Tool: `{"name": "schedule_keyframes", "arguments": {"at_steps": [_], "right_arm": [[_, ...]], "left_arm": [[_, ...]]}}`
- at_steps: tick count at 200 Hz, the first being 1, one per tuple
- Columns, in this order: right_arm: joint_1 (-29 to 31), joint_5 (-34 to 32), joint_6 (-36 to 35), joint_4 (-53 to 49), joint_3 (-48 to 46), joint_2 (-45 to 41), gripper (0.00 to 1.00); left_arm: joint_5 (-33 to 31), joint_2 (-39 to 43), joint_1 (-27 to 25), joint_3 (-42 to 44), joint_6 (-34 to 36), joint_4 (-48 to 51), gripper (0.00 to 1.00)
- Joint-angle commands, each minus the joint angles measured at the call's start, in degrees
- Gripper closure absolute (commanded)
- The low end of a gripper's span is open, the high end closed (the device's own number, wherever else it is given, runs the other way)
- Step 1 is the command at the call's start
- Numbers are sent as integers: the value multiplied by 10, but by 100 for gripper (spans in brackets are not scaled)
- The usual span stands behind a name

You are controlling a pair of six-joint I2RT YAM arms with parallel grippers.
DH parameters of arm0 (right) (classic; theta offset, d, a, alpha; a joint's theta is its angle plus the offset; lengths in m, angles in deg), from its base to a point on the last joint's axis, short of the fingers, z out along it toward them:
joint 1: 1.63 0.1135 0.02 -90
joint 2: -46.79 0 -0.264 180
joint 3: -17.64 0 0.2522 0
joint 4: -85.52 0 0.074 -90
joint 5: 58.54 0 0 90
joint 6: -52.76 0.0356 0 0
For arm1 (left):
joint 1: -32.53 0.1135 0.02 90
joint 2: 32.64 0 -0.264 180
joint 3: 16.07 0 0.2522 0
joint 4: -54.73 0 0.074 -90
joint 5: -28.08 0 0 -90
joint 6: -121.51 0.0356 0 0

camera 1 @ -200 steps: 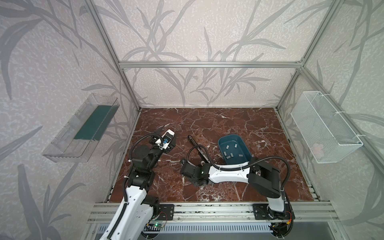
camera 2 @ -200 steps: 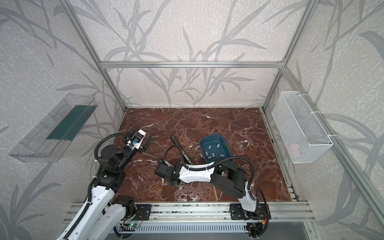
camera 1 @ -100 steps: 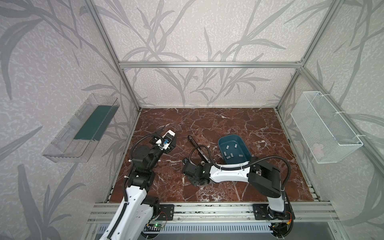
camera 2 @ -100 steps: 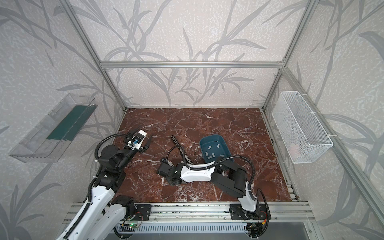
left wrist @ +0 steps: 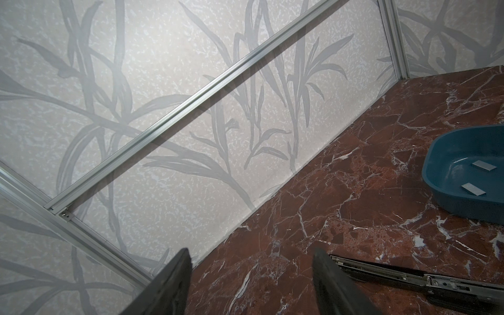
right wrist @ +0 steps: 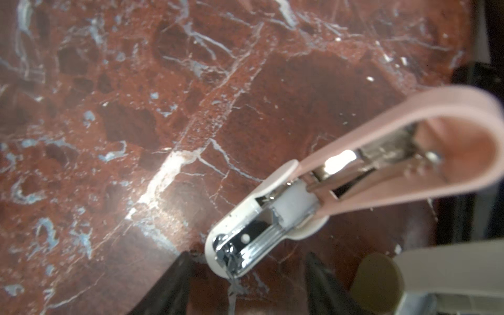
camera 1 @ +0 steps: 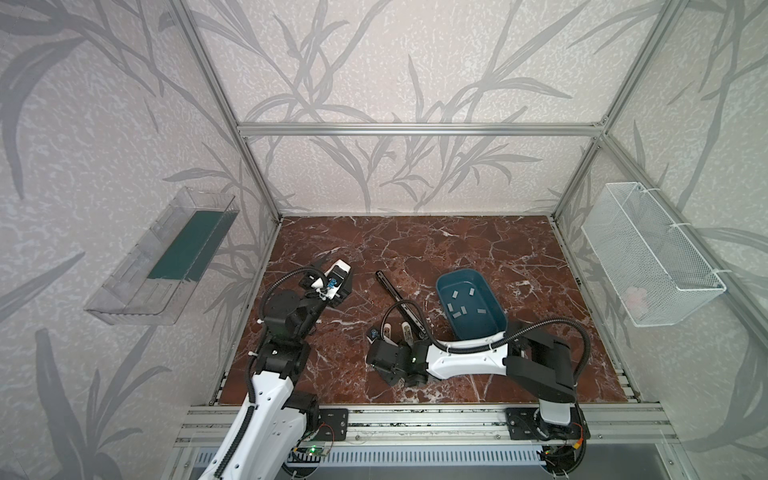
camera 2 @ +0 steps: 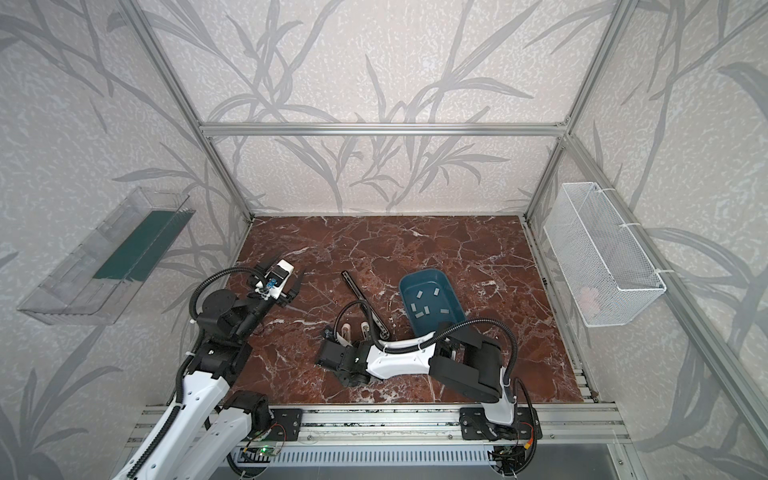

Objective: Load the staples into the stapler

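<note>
A small pink and white stapler [right wrist: 272,231] lies on the marble, swung open with its shiny metal channel bared. My right gripper [right wrist: 248,275] stands open over the stapler's front end, a dark finger [right wrist: 174,286] on each side, not touching it. In both top views this gripper [camera 1: 392,347] sits mid-table, just in front of the small staplers [camera 1: 386,331]. Several grey staples [camera 1: 461,309] lie in the blue tray [camera 1: 496,299]; two staples [left wrist: 473,188] show in the left wrist view. My left gripper [left wrist: 252,283] hangs open and empty above the table's left side [camera 1: 345,282].
A second, beige small stapler [right wrist: 409,278] lies right beside the pink one. A long black stapler [camera 1: 401,303] lies unfolded between the arms and the tray. A clear bin [camera 1: 166,266] hangs on the left wall, a white wire basket [camera 1: 648,257] on the right.
My right gripper's jaws have spread apart and its wrist has shifted slightly to the right. The left arm has hardly moved.
</note>
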Motion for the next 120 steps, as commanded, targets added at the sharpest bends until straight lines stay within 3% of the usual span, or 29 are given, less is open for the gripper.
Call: {"name": "schedule_keyframes", "arguments": {"at_steps": [1,12,24,34,43,57,77,92,104,120], "right_arm": [[2,-56,11,-25,-13,-41,18],[2,-48,7,-17,-23,-69,10],[2,-20,4,19,-50,-114,4],[2,-10,13,60,-82,-165,1],[2,-19,37,105,-116,-209,1],[2,-30,60,136,-153,-290,1],[2,-55,-4,179,-210,-408,1],[-11,-79,-46,177,-247,-493,1],[-38,-55,-101,169,-271,-556,1],[-109,-72,-49,38,-254,-605,1]], "left_arm": [[-63,-8,1,-32,-82,-11,33],[-137,-10,1,-73,-175,25,33],[-256,-12,1,-134,-326,85,32],[-359,-19,2,-202,-491,194,19],[-398,-28,1,-256,-598,301,17],[-359,-28,1,-276,-668,355,17],[-281,15,1,-180,-712,270,14],[-205,32,2,-121,-695,235,14],[-177,26,2,-96,-691,260,14],[-147,10,2,-59,-665,285,14]]}}
